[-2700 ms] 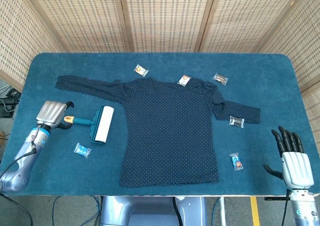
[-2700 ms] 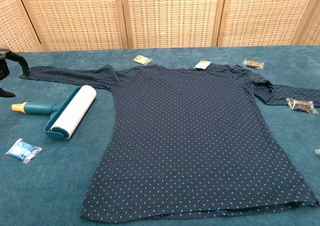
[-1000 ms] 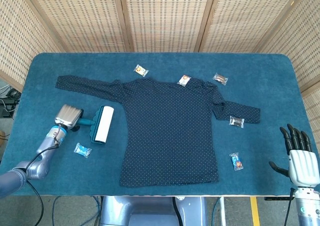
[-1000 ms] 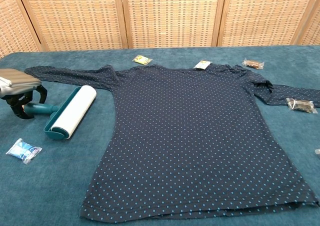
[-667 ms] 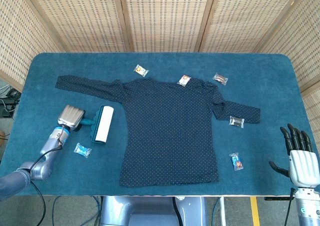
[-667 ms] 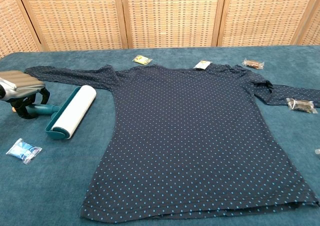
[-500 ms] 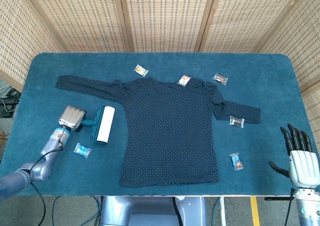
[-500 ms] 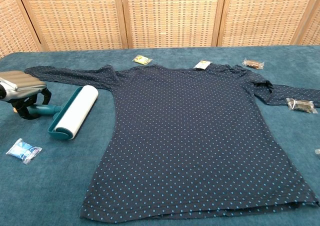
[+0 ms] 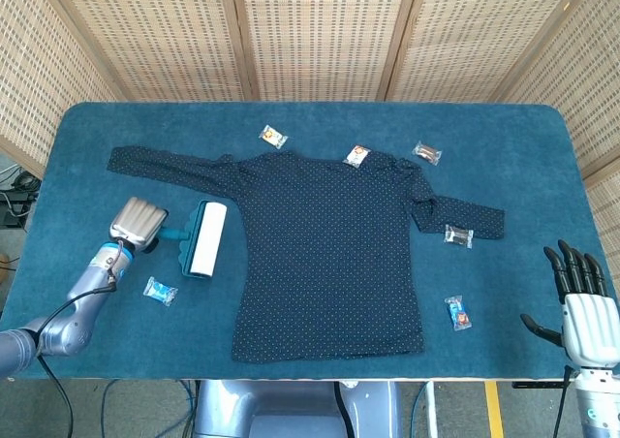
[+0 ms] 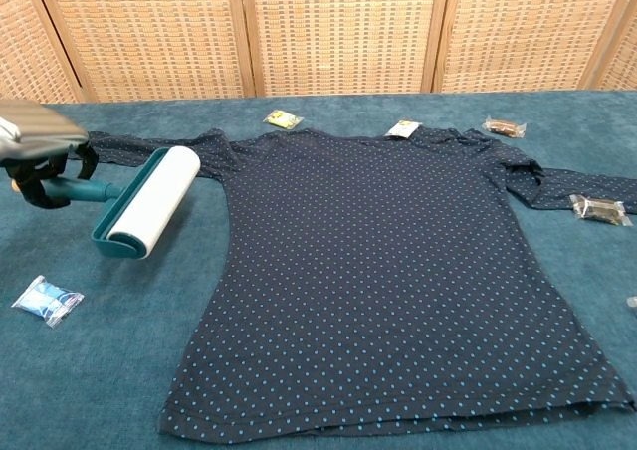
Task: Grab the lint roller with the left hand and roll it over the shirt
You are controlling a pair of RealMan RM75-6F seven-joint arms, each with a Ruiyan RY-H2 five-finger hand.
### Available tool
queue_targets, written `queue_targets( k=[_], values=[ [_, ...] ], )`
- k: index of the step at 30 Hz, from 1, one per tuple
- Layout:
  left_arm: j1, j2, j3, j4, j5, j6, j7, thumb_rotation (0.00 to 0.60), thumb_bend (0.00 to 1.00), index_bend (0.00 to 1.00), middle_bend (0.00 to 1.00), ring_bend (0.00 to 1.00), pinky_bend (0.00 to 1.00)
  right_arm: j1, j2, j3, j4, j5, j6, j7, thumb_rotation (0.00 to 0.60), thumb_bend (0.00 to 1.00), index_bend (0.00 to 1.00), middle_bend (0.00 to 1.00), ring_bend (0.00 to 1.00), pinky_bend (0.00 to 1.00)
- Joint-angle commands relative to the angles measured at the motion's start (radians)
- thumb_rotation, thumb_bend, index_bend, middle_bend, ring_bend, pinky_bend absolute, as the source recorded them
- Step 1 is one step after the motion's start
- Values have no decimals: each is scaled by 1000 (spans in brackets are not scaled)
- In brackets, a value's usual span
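Left hand (image 9: 139, 223) clenched around lint roller (image 9: 201, 240) handle, just left of shirt (image 9: 325, 249). Right hand (image 9: 583, 314) released, fingers spread, holding nothing.

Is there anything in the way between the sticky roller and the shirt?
Nothing visible. The left hand holds the lint roller by its handle, and only bare blue table lies between it and the shirt. The candy wrappers lie elsewhere.
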Motion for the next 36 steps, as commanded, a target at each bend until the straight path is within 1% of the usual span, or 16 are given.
queue_targets(
  k=[1,6,7,11,15,17,21,26,36],
  values=[
    [-51,53,2,-86,-100,26,71,600,878,848,863,759,695,-1,3,1,-2,0,1,6,600,136,0,0,0,0],
    [-132,86,10,-163,-269,41,174,600,877,848,863,759,695,-1,10,-1,-5,-2,-2,26,600,136,0,0,0,0],
    [-159,89,15,-174,-322,46,206,600,877,849,863,759,695,-1,11,-2,-4,-3,-4,29,600,137,0,0,0,0],
    [-256,73,36,-196,-484,100,321,600,878,851,863,758,695,1,13,-2,-3,-1,-10,43,600,136,0,0,0,0],
    [-338,37,45,-200,-611,145,407,600,878,852,863,759,695,4,14,-2,4,7,-22,61,600,136,0,0,0,0],
    [-370,13,48,-190,-649,157,440,600,878,853,864,759,695,6,13,-3,8,13,-33,69,600,137,0,0,0,0],
    [-439,-69,53,-126,-758,173,521,600,878,853,863,759,695,12,14,0,19,26,-52,96,600,136,0,0,0,0],
    [-488,-138,55,-56,-836,175,584,600,878,853,864,759,695,18,12,1,35,39,-74,117,600,137,0,0,0,0],
    [-539,-226,44,37,-890,162,648,600,878,853,863,759,695,26,9,4,50,55,-99,141,600,137,0,0,0,0]
  ],
)
